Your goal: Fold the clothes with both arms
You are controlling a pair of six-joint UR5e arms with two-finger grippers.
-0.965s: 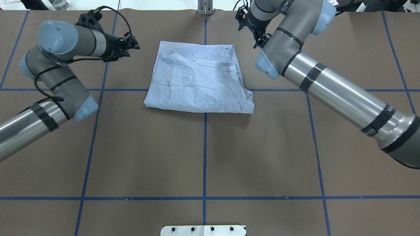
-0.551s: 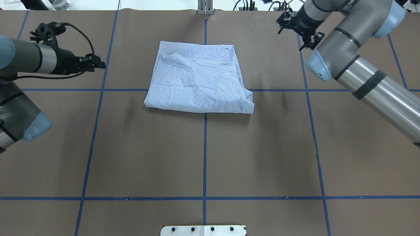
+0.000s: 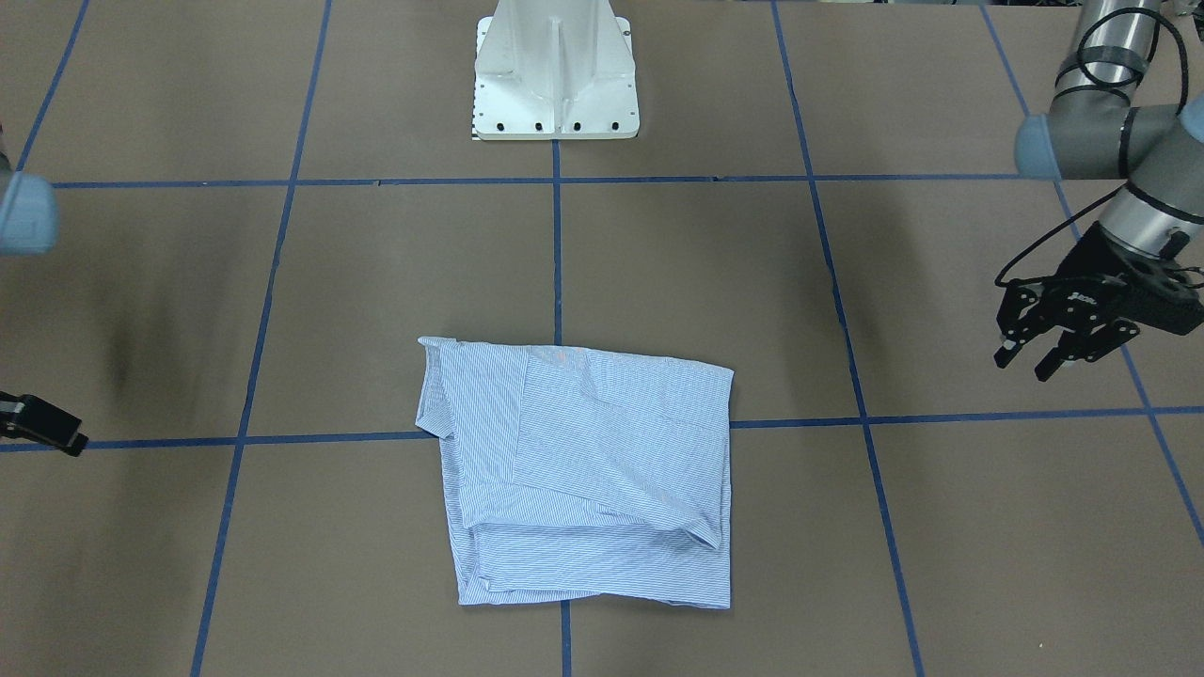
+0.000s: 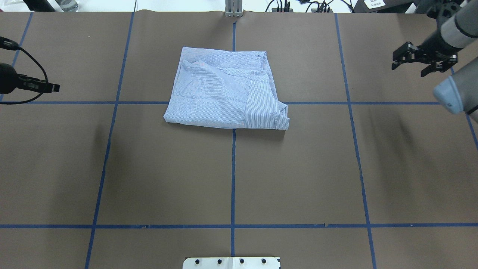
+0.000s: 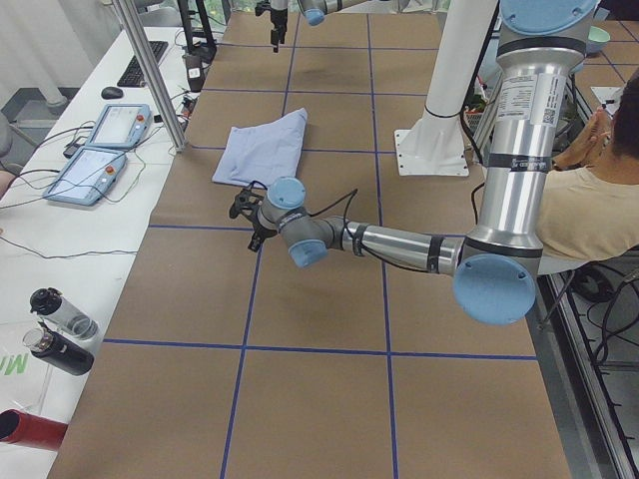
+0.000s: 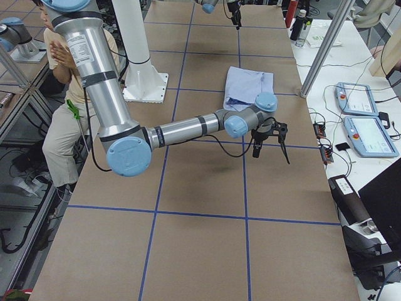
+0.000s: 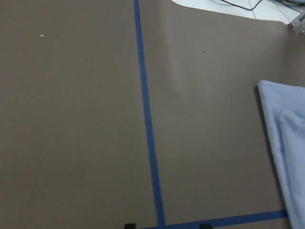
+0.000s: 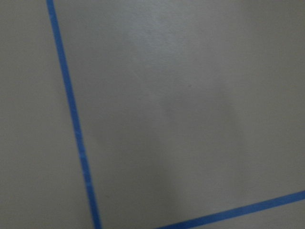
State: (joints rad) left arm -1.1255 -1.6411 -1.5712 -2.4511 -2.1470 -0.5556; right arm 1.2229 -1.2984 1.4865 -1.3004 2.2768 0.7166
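The clothes are one pinstriped light blue shirt [image 4: 224, 93], folded into a rough rectangle flat on the brown table, also seen in the front view [image 3: 583, 470] and at the right edge of the left wrist view [image 7: 286, 143]. My left gripper [image 4: 56, 87] hovers far to the shirt's left, near the table edge; the front view shows this left gripper [image 3: 1025, 367] open and holding nothing. My right gripper [image 4: 409, 71] hangs far to the shirt's right, open and holding nothing. Only one of its fingers [image 3: 52, 434] shows in the front view. Neither gripper touches the shirt.
The white pedestal base [image 3: 555, 75] stands at the robot's side of the table. Blue tape lines [image 4: 233, 179] grid the brown surface. Beyond the far edge lie two teach pendants [image 5: 100, 140] and bottles [image 5: 60, 319]. A person [image 6: 62, 69] sits beside the robot.
Both arms have swung outward from the shirt, the left toward the left table edge and the right toward the right edge. The shirt has not moved.
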